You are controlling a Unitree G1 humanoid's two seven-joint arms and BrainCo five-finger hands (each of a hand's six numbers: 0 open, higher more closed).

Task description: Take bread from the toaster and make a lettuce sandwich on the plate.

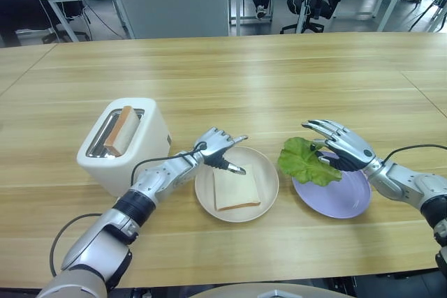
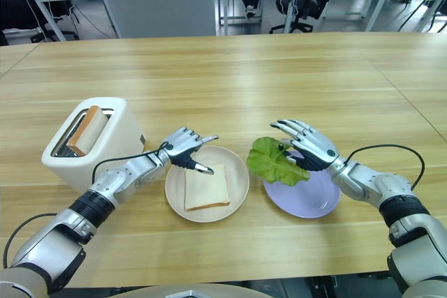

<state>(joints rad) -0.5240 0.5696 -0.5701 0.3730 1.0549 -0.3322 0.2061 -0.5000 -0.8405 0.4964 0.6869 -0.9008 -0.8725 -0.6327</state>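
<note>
A white toaster (image 1: 129, 146) stands at the left with one slice of bread (image 1: 123, 129) sticking up from its slot. A second slice of bread (image 1: 235, 186) lies flat on the cream plate (image 1: 269, 172) in the middle. My left hand (image 1: 218, 148) hovers over that plate's left rim, fingers spread and holding nothing. To the right is a purple plate (image 1: 346, 199). My right hand (image 1: 342, 146) is above its far edge, fingers spread over a green lettuce leaf (image 1: 304, 161) that hangs over the plate's left side.
The wooden table (image 1: 265, 82) stretches wide and bare behind the plates. Black cables (image 1: 412, 149) trail from both arms across the tabletop. Office desks and chairs stand in the room beyond the table's far edge.
</note>
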